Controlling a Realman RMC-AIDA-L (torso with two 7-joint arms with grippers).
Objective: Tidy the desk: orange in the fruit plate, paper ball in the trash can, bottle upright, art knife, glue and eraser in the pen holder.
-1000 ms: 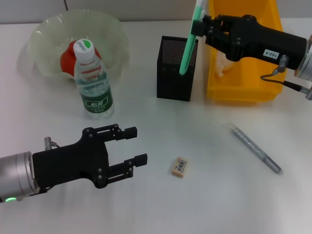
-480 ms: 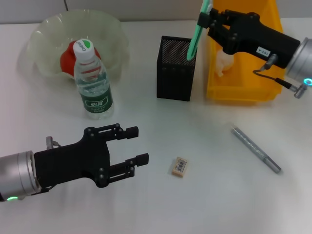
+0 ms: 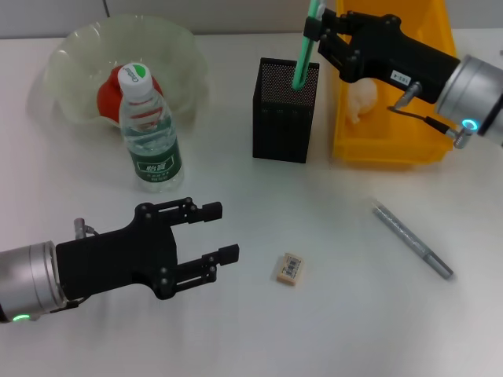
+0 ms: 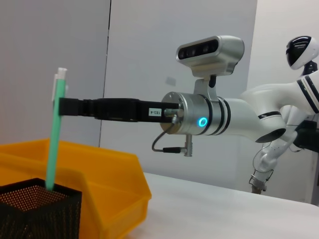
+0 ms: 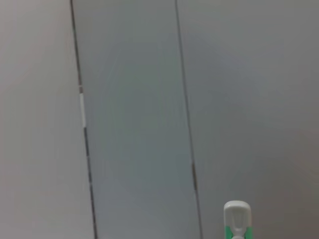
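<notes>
One eraser (image 3: 289, 268), one bottle (image 3: 148, 129), one orange (image 3: 112, 93)

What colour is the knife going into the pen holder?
Green with a white end, clearest in the left wrist view.

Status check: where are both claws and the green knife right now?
Right claw shut on green knife, tip inside pen holder. Left claw open, idle near eraser. Nothing blocking.

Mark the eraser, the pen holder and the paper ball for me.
eraser (image 3: 289, 268), head view, on its barcode label.
pen holder (image 3: 283, 126), head view, on its front mesh wall.
paper ball (image 3: 361, 100), head view, on its white middle.
</notes>
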